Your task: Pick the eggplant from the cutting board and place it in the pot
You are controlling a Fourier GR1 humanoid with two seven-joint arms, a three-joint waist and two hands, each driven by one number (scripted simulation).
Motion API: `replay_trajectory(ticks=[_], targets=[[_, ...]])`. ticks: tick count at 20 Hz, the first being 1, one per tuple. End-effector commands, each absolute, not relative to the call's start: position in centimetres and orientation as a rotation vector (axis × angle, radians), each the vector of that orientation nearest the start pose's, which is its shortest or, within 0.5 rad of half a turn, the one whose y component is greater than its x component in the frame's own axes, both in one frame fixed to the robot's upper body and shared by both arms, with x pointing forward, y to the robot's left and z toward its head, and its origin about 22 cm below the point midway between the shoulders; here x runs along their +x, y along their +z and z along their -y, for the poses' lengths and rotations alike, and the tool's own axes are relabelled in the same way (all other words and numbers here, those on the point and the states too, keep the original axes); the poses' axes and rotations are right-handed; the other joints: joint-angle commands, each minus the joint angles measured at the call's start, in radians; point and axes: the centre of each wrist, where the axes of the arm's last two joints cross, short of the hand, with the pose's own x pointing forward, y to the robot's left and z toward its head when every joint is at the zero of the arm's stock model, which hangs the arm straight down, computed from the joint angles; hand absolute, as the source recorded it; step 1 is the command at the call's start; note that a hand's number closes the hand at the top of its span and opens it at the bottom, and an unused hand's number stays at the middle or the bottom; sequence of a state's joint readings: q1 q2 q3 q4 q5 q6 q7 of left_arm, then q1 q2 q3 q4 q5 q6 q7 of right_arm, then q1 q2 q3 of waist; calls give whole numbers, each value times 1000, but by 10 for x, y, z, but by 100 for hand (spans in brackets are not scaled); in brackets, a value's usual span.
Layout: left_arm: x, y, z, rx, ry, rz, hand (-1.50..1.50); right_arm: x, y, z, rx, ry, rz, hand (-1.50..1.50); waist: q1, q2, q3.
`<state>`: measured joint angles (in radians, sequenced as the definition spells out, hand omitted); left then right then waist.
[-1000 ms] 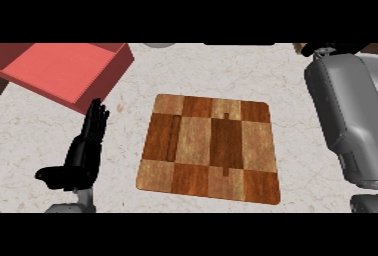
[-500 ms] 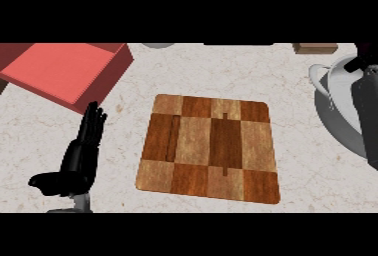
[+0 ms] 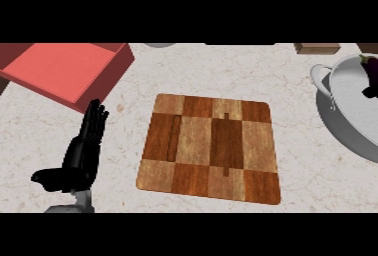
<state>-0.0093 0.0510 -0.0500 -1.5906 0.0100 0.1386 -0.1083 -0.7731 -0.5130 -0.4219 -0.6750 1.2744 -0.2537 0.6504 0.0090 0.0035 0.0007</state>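
From the head view, the wooden cutting board (image 3: 211,147) lies flat in the middle of the pale marbled worktop (image 3: 295,190), with nothing on it. At the right edge sits the grey pot (image 3: 347,125), cut off by the frame, one handle loop showing at its upper left. A dark purple shape at the pot's upper right, the eggplant (image 3: 368,70), shows inside the pot's rim; black fingers of the right robot hand (image 3: 370,91) seem to lie against it, but whether they curl round it cannot be told. The left robot hand (image 3: 81,155) rests at the lower left, fingers straight and pointing up, thumb out to the side, holding nothing. A red box (image 3: 63,70) stands at the upper left, well apart from the board.
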Motion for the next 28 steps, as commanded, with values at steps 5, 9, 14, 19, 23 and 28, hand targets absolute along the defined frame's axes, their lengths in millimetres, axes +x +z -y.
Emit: replay_trajectory(ticks=[5,9,14,19,23,28], targets=[[239,3,-226,101,34,1723,0,374,83,441,-1395,57,407,-150,8,1,0],[240,5,-223,92,13,1712,0,362,72,457,-1286,79,580,-150,12,5,2],[238,2,-223,114,34,1692,0,370,82,439,-1344,-192,912,-150,-3,-5,2],[242,5,-225,104,44,1705,0,353,70,444,-1364,-481,1144,-150,-16,-4,3],[244,4,-218,107,45,1695,0,341,81,463,-1304,-608,1211,-150,-12,-4,0],[221,-5,-219,105,42,1726,0,296,71,503,-1316,-687,1217,-150,-5,-4,0]])
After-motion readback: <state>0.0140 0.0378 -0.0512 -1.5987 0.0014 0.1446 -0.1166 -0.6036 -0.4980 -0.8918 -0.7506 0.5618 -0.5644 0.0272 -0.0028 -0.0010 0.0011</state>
